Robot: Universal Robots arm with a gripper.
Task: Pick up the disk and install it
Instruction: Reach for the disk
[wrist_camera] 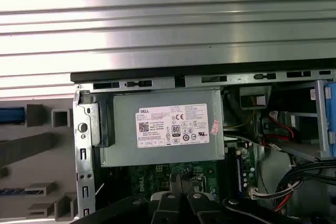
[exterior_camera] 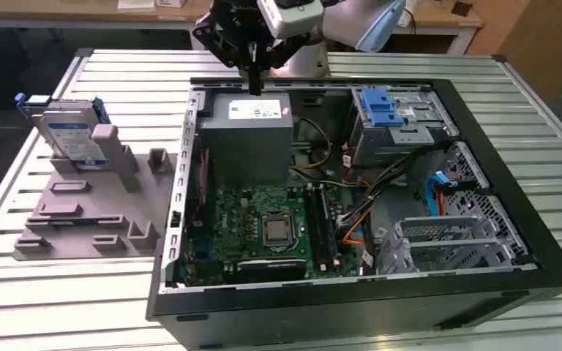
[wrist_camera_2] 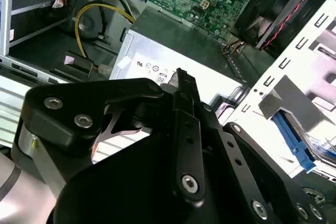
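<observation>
My jaws hang pressed together and empty over the rear of the open computer case (exterior_camera: 359, 307), just above the power supply (exterior_camera: 252, 131). The disk (exterior_camera: 74, 139) is well apart, toward the exterior view's left, standing on edge in a grey holder (exterior_camera: 85, 212) on the bench (exterior_camera: 56, 307). I judge it is propped upright so that its upper edge is free for gripping.

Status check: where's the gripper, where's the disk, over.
Gripper shut, empty, above the grey power box in the case. Disk upright in its grey holder, exterior view's left. Case wall between them.
</observation>
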